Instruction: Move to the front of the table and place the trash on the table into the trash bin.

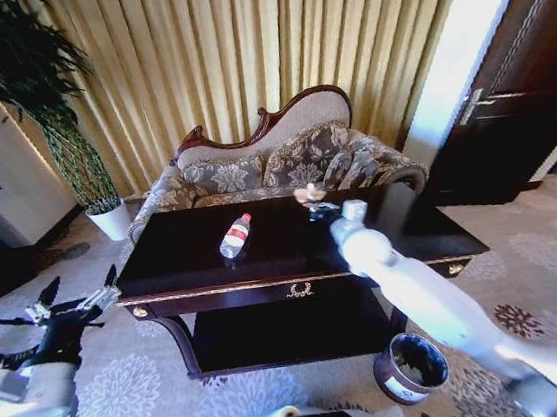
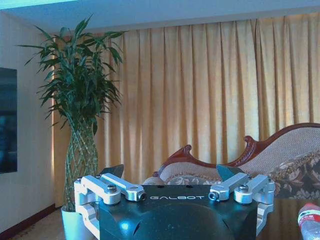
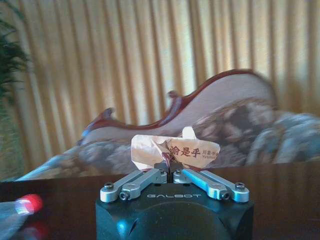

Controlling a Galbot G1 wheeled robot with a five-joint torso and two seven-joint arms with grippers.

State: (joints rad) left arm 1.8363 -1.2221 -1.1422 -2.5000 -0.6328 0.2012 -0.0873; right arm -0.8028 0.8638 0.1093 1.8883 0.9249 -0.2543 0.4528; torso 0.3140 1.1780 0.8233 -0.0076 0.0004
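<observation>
A clear bottle (image 1: 235, 236) with a red label and cap lies on the dark glossy table (image 1: 178, 255), left of centre. My right gripper (image 1: 315, 200) reaches over the table's far middle and is shut on a crumpled whitish wrapper (image 1: 309, 194). In the right wrist view the printed wrapper (image 3: 150, 152) stands pinched in the right gripper (image 3: 169, 169), held well above the tabletop, and the bottle (image 3: 20, 210) blurs at the edge. My left gripper (image 1: 77, 297) hangs open off the table's left end, with nothing in it. The trash bin (image 1: 409, 367), round with a black liner, stands on the carpet at the table's front right.
A patterned sofa (image 1: 283, 163) sits right behind the table against gold curtains. A tall plant in a white pot (image 1: 111, 220) stands at the back left, and a dark door (image 1: 532, 89) at the right. Patterned carpet lies around the table.
</observation>
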